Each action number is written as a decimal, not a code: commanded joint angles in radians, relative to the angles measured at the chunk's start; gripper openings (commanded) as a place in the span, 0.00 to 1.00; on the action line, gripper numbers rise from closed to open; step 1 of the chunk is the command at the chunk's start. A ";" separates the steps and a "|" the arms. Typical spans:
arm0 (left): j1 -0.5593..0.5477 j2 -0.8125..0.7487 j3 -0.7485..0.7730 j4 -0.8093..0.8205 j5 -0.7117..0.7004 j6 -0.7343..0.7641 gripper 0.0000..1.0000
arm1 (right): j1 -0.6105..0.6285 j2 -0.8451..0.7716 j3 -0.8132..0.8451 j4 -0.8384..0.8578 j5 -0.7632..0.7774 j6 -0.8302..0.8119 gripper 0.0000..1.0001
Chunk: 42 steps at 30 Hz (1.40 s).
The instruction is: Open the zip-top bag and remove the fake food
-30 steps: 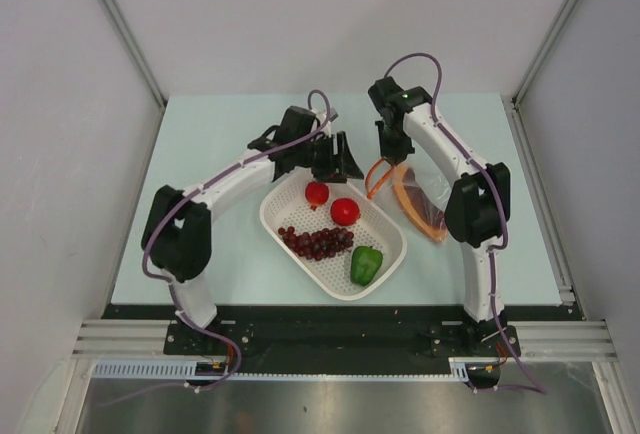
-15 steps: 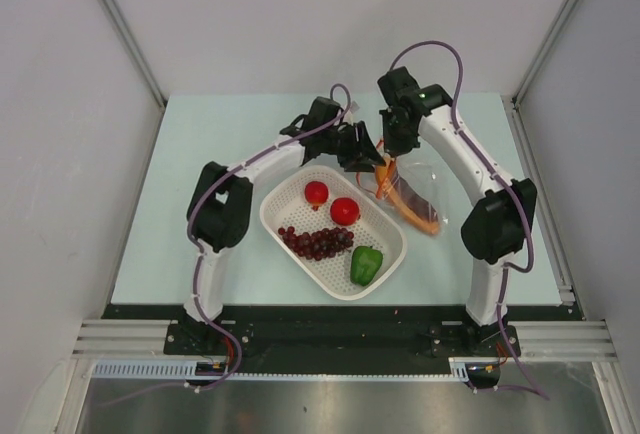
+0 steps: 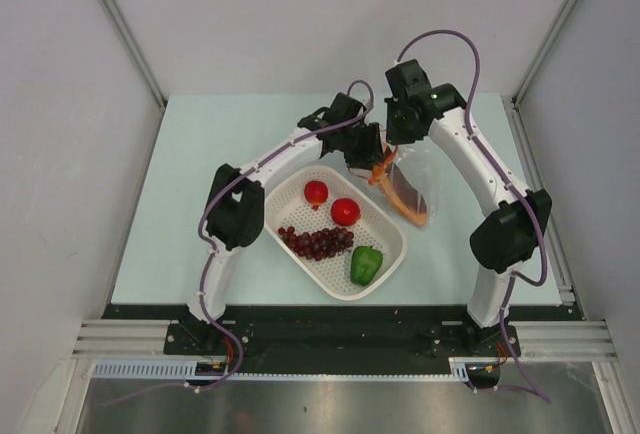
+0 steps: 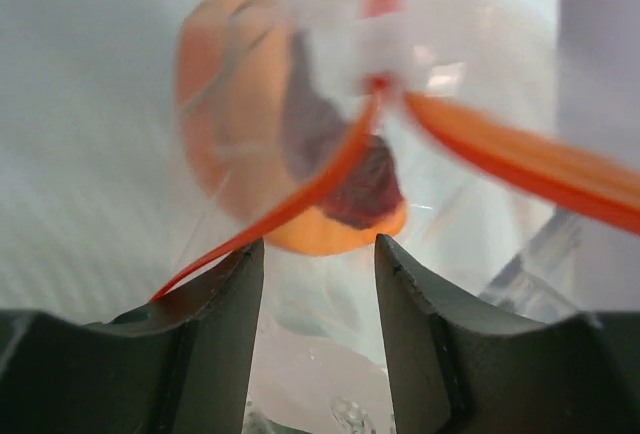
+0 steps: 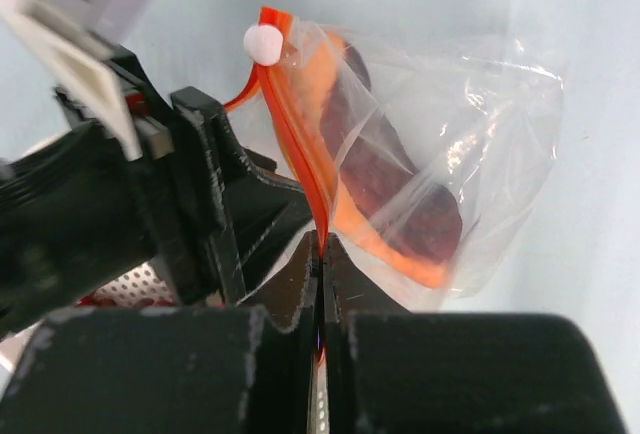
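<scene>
The right gripper [image 5: 321, 254] is pinched tight on the orange-red zipper strip [image 5: 296, 114], and the zip-top bag [image 5: 470, 124] hangs from it above the table [image 3: 200, 154], just beside the white basket [image 3: 395, 254]. The left gripper [image 4: 320, 254] noses up to the bag's mouth, jaws half apart, nothing clamped. One orange fake food piece [image 4: 220, 104] sits inside. The best play looks like closing on the near lip alone, then pulling away from the right gripper. Open table lies on the far side; the basket rim crowds the near side.
</scene>
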<state>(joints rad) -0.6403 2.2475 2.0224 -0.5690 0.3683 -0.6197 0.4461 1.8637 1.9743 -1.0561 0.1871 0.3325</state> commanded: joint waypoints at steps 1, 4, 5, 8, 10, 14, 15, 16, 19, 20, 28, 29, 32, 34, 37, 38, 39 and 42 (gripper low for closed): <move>-0.005 0.004 0.042 -0.100 -0.100 0.107 0.52 | 0.005 -0.095 -0.008 0.085 0.058 0.030 0.00; -0.015 -0.034 0.030 -0.112 -0.157 0.149 0.51 | 0.005 -0.107 -0.017 0.093 0.063 0.031 0.00; -0.015 -0.034 0.029 -0.117 -0.172 0.150 0.51 | 0.005 -0.113 -0.018 0.093 0.060 0.033 0.00; -0.013 -0.014 0.033 -0.112 -0.158 0.141 0.56 | 0.003 -0.135 -0.029 0.102 0.011 0.053 0.00; -0.012 -0.017 0.019 -0.056 -0.134 0.117 0.61 | 0.003 -0.146 -0.046 0.102 -0.040 0.072 0.00; -0.012 -0.037 -0.028 0.043 -0.086 0.091 0.67 | -0.014 -0.170 -0.086 0.128 -0.138 0.114 0.00; -0.012 -0.046 -0.045 0.073 -0.074 0.089 0.68 | -0.024 -0.179 -0.097 0.130 -0.173 0.120 0.00; -0.012 -0.064 -0.065 0.131 -0.063 0.086 0.68 | -0.033 -0.181 -0.097 0.130 -0.176 0.131 0.00; -0.010 -0.080 -0.114 0.193 -0.052 0.071 0.69 | -0.056 -0.208 -0.120 0.139 -0.235 0.143 0.00; -0.006 -0.075 -0.122 0.201 -0.026 0.057 0.69 | -0.061 -0.224 -0.126 0.140 -0.253 0.145 0.00; -0.007 -0.019 -0.134 0.346 0.181 -0.049 0.69 | -0.148 -0.267 -0.252 0.258 -0.468 0.200 0.00; -0.007 -0.016 -0.140 0.359 0.193 -0.073 0.69 | -0.150 -0.265 -0.255 0.266 -0.497 0.209 0.00; -0.010 -0.017 -0.177 0.428 0.233 -0.119 0.71 | -0.152 -0.261 -0.261 0.291 -0.546 0.233 0.00; -0.013 -0.025 -0.206 0.481 0.235 -0.140 0.72 | -0.150 -0.259 -0.267 0.312 -0.572 0.250 0.00; -0.018 -0.023 -0.217 0.502 0.236 -0.150 0.73 | -0.153 -0.264 -0.287 0.355 -0.629 0.292 0.00; -0.018 -0.023 -0.215 0.494 0.228 -0.149 0.73 | -0.155 -0.268 -0.293 0.366 -0.644 0.301 0.00; -0.018 -0.022 -0.218 0.482 0.224 -0.146 0.73 | -0.156 -0.270 -0.295 0.375 -0.649 0.312 0.00; -0.025 -0.020 -0.225 0.462 0.210 -0.140 0.74 | -0.159 -0.264 -0.292 0.398 -0.679 0.333 0.00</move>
<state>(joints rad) -0.6544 2.2387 1.8080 -0.1303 0.5739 -0.7448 0.2886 1.6363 1.6672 -0.7689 -0.3904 0.6064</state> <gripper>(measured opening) 0.733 0.010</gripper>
